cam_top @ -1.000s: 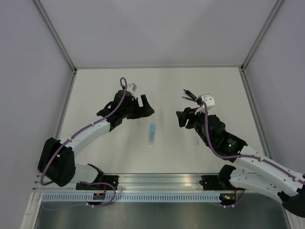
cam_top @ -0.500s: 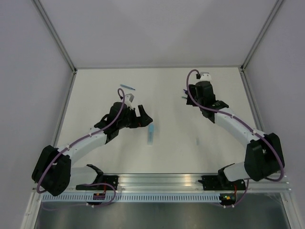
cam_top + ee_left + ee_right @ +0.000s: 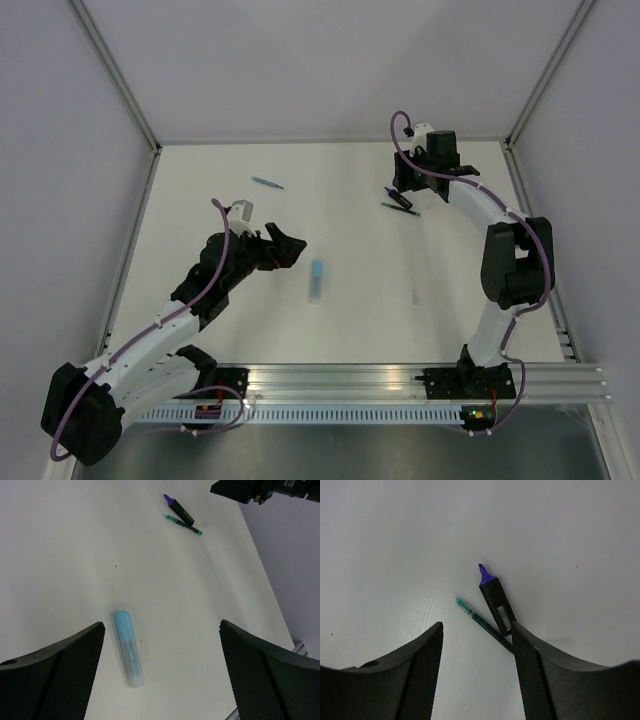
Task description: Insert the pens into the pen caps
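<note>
black-and-purple marker (image 3: 496, 602), thin dark pen (image 3: 481, 623) just beside

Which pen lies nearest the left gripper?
The stubby pale-blue highlighter, just beside the left gripper; the black-and-purple marker, thin dark pen and thin blue pen lie farther.

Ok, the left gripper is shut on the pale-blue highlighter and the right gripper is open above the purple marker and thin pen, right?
No: the left gripper is open and empty; the left wrist view shows the pale-blue highlighter lying on the table below it. The right gripper is open above the purple marker and thin pen.
</note>
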